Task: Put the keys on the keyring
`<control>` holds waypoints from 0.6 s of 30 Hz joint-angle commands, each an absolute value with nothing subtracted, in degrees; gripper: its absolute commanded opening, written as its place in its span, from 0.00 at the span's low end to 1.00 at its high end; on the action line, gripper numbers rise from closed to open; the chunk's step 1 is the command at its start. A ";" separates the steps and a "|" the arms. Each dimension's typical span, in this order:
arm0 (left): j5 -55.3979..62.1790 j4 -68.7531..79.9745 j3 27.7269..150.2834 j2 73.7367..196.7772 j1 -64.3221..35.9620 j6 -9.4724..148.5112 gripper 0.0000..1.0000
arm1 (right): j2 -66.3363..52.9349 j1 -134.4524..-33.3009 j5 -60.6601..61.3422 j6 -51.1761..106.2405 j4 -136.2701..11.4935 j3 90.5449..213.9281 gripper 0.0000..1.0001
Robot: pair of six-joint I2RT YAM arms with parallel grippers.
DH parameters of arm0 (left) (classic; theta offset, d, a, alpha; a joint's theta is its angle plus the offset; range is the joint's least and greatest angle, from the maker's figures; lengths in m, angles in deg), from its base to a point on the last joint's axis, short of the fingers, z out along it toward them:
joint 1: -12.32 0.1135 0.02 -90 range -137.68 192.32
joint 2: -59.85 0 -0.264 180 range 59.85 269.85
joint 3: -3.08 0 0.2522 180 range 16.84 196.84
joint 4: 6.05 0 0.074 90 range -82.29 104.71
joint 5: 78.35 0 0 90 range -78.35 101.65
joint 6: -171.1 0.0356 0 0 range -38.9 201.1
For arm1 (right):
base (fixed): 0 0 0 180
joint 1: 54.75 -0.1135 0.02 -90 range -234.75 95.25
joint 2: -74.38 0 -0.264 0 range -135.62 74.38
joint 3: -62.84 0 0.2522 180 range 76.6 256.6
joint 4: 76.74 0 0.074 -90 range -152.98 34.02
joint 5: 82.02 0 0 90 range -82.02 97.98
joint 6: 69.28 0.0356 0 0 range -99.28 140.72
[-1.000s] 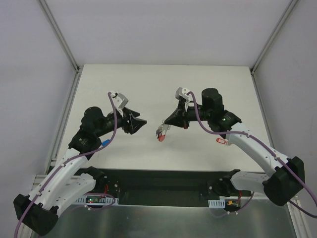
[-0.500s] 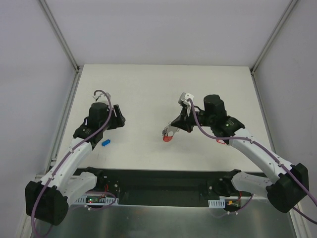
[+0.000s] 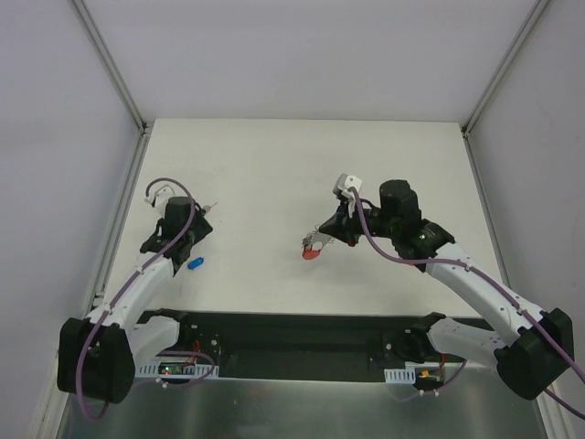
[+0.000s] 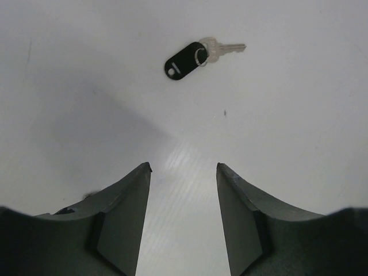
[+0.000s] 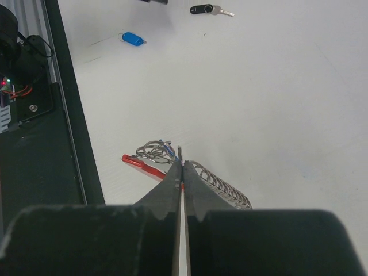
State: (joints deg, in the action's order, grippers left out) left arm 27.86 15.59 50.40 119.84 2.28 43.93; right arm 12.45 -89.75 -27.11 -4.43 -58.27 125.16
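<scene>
Your left claw [image 4: 183, 171] stands spread, with nothing between its fingers [image 4: 123, 221], only bare worktop [image 3: 274, 165]. Ahead of those fingertips, and apart from them, lies the black-headed key [image 4: 184, 60]. In the left wrist view its dark head is to the left and its silver blade points right.

The blue-headed key [image 3: 194, 264] lies flat at the near-left of the worktop, close to its near edge. It sits just on the near side of your left wrist, and neither claw touches it.

Your right claw [image 5: 180, 167] is pressed together at mid-worktop, and it pinches the keyring [image 3: 313, 251]. In the right wrist view the red band [image 5: 141, 164] runs out to the left from under the closed fingertips. A cluster of silver rings [image 5: 152, 151] sits just beyond the band, and the silver chain [image 5: 221, 184] curves away to the right. A small blue fleck shows among the rings, but you cannot tell what it is. The keyring hangs clear of the worktop.

The keyring is well apart from both keys. The blue-headed one lies far off to its left, and the black-headed one lies farther ahead on that same side.
</scene>
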 commanded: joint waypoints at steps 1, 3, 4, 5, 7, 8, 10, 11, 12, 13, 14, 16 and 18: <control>34.85 21.24 44.97 109.98 2.48 34.09 0.49 | 14.44 -89.64 -26.91 -5.30 -62.72 125.03 0.01; 34.77 26.15 43.65 107.67 2.48 31.81 0.49 | 14.44 -89.91 -26.74 -5.21 -62.72 124.86 0.02; 35.03 27.82 43.29 105.84 2.48 30.84 0.49 | 14.53 -90.17 -26.56 -5.30 -62.72 124.68 0.01; 35.38 29.76 42.51 105.03 2.48 29.52 0.48 | 14.61 -90.34 -26.56 -5.30 -62.72 124.77 0.01; 36.34 32.67 41.45 103.28 2.48 28.72 0.47 | 14.79 -90.43 -26.38 -5.39 -62.72 124.50 0.02; 36.61 33.37 40.58 103.01 2.48 27.24 0.45 | 14.88 -90.43 -26.30 -5.47 -62.72 124.59 0.01; 36.70 34.69 39.78 103.18 2.48 25.74 0.44 | 14.97 -90.52 -26.21 -5.47 -62.72 124.41 0.02; 36.61 34.96 39.17 103.62 2.48 24.16 0.43 | 15.05 -90.52 -26.29 -5.47 -62.72 124.50 0.01; 36.26 35.05 38.99 103.97 2.48 23.54 0.42 | 15.05 -90.70 -26.38 -5.47 -62.72 124.42 0.01; 36.09 35.05 38.81 105.28 2.48 23.01 0.41 | 15.23 -90.70 -26.47 -5.39 -62.72 124.41 0.02; 36.17 35.05 38.81 105.99 2.48 22.31 0.41 | 15.23 -90.70 -26.47 -5.39 -62.72 124.50 0.01; 36.26 35.14 38.98 107.74 2.48 21.95 0.39 | 15.40 -90.78 -26.47 -5.39 -62.72 124.42 0.01; 36.00 35.31 39.07 108.54 2.48 21.60 0.38 | 15.49 -90.87 -26.56 -5.47 -62.72 124.33 0.01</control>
State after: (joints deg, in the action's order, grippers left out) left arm 34.77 33.36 39.18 107.07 2.28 24.78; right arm 13.28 -90.34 -25.84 -4.45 -59.34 124.09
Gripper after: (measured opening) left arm 0.391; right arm 0.020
